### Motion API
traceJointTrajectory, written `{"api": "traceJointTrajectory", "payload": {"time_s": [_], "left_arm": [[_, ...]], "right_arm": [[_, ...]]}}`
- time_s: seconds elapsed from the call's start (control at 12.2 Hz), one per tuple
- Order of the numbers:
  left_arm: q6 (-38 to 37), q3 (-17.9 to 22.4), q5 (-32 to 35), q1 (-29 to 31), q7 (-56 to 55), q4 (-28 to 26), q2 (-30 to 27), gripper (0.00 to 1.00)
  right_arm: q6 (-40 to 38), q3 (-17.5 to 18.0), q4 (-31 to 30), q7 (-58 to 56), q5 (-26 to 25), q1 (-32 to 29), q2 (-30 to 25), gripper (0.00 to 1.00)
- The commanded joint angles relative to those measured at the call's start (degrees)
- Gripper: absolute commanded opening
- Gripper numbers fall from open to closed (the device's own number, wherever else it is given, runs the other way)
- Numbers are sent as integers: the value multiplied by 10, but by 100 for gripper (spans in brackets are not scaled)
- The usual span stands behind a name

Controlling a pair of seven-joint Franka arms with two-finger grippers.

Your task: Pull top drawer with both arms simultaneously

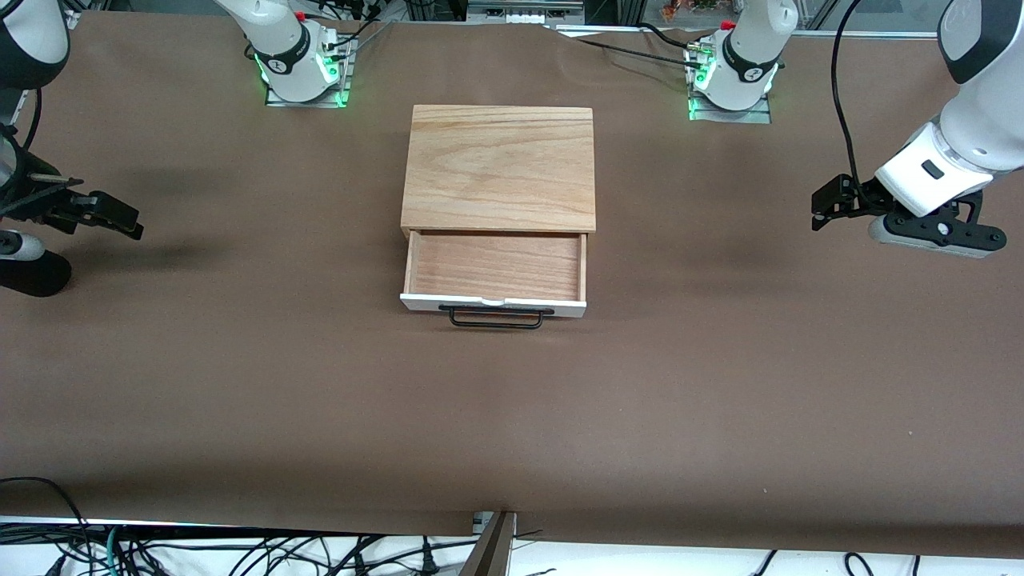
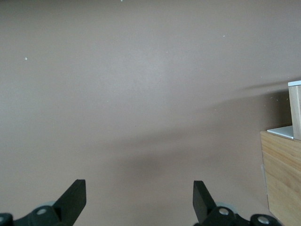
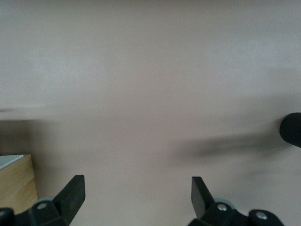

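Brown surface (image 1: 240, 360) with wooden box (image 1: 499, 168) in the middle; top drawer (image 1: 494, 272) pulled out toward the front camera; left gripper (image 2: 138, 200) spread wide over bare brown at its arm's end; right gripper (image 3: 138, 197) spread wide over its own end.

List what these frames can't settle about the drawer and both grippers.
- Drawer: the front view looks down on it, so anything below it in the box is hidden.
- Wrist views: only a cut-off corner of the box shows; the handle is out of frame.
- Right gripper: in the front view, the picture's edge crops its arm.
- Left gripper: the wrist view crops its fingers at the bottom.
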Motion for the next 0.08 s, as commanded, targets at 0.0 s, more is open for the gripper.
{"api": "traceJointTrajectory", "payload": {"time_s": [0.0], "left_arm": [[-12, -4, -7, 4, -5, 9, 1, 100]], "right_arm": [[-8, 13, 22, -3, -6, -13, 7, 100]]}}
